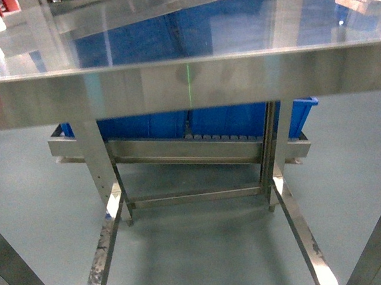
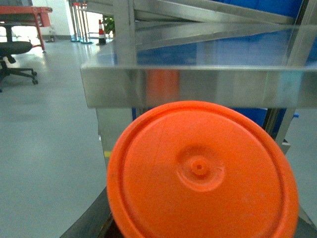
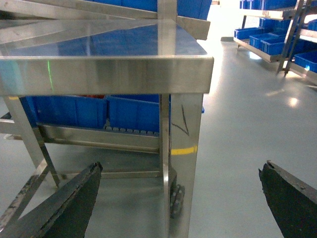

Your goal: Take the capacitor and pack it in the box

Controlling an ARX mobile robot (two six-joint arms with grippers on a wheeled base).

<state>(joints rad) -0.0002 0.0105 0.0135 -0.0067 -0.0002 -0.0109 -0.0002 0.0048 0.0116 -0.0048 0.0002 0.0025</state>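
Note:
The capacitor [image 2: 200, 171] fills the lower half of the left wrist view as a round orange end face with a small centre dimple, very close to the camera. My left gripper [image 2: 198, 232] is shut on it, with only a dark finger [image 2: 91, 220] showing at the lower left. The capacitor sits just in front of and below the steel table's edge [image 2: 198, 87]. My right gripper [image 3: 181, 198] hangs open and empty above the floor, its black fingertips [image 3: 79, 193] far apart, facing the table's corner leg [image 3: 184, 158]. The box is out of view. Neither gripper shows in the head view.
A stainless steel table [image 1: 185, 83] spans the head view, with blue bins [image 1: 176, 127] on a low rack behind it. Racks of blue bins [image 3: 277, 39] stand far right. An office chair [image 2: 15, 54] and a traffic cone [image 2: 101, 32] stand far left on the grey floor.

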